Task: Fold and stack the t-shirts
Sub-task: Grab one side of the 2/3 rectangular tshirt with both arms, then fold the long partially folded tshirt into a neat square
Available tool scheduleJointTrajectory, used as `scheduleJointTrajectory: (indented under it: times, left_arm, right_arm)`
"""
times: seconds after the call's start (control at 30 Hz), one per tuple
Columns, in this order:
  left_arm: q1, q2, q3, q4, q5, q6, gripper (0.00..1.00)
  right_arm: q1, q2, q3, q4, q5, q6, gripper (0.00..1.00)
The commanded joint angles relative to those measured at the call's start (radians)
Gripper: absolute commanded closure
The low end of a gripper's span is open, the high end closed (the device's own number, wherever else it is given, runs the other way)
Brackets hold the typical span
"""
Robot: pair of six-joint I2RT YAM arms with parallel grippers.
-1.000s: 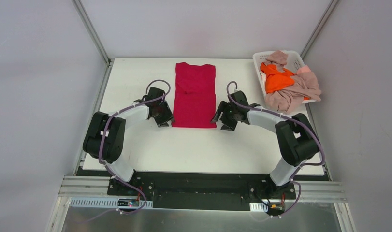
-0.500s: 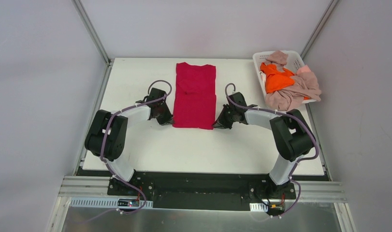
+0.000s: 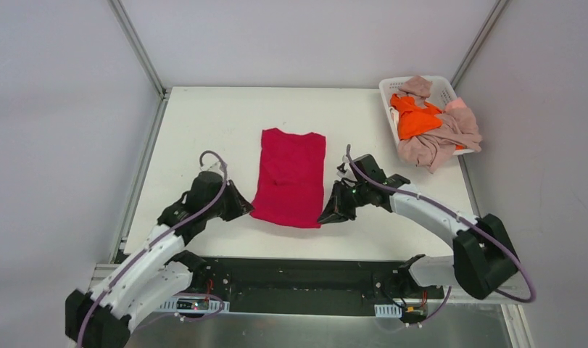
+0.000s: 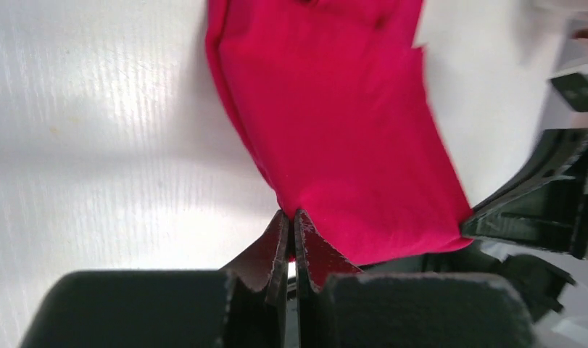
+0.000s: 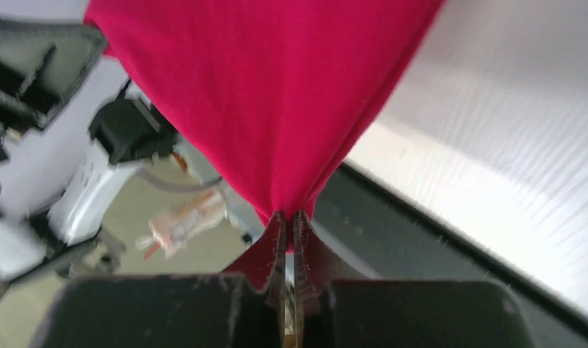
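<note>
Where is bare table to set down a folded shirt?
Bare table runs left of the red t-shirt and along the far edge beyond it; a narrower patch lies between shirt and basket. Crowded: the near hem, pinched by left pincer and right pincer, and the overflowing basket corner.

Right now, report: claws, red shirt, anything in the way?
Left claw shut on red shirt, near-left corner. Right claw shut on near-right corner. Shirt folded narrow. White basket far right, nothing between claws.

The white-linked, black-jointed left arm (image 3: 151, 250) and its matching right arm (image 3: 428, 210) each carry a thin purple cable (image 3: 209, 152) looped alongside.
</note>
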Motion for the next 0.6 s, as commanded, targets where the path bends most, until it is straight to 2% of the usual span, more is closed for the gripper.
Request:
scheduleJointTrajectory:
  times: [0.0, 0.13, 0.23, 0.4, 0.57]
  left_arm:
    - [-0.006, -0.234, -0.039, -0.127, 0.054, -0.048, 1.0]
    - [-0.006, -0.371, -0.032, -0.168, 0.092, -0.071, 1.0]
    - [-0.006, -0.389, -0.002, -0.198, 0.066, -0.062, 1.0]
    - [-0.006, -0.3, 0.078, -0.201, -0.017, -0.052, 1.0]
    - [-0.006, -0.184, 0.174, -0.197, -0.211, -0.058, 1.0]
  right_arm:
    - [0.043, -0.138, -0.011, -0.195, -0.157, -0.028, 1.0]
    - [0.049, -0.243, -0.026, -0.178, -0.211, 0.048, 1.0]
    - [0.048, -0.299, -0.033, -0.137, -0.217, 0.09, 1.0]
    - [0.028, -0.301, 0.0, -0.116, -0.148, 0.1, 1.0]
    - [-0.036, -0.232, 0.074, -0.087, -0.087, 0.08, 1.0]
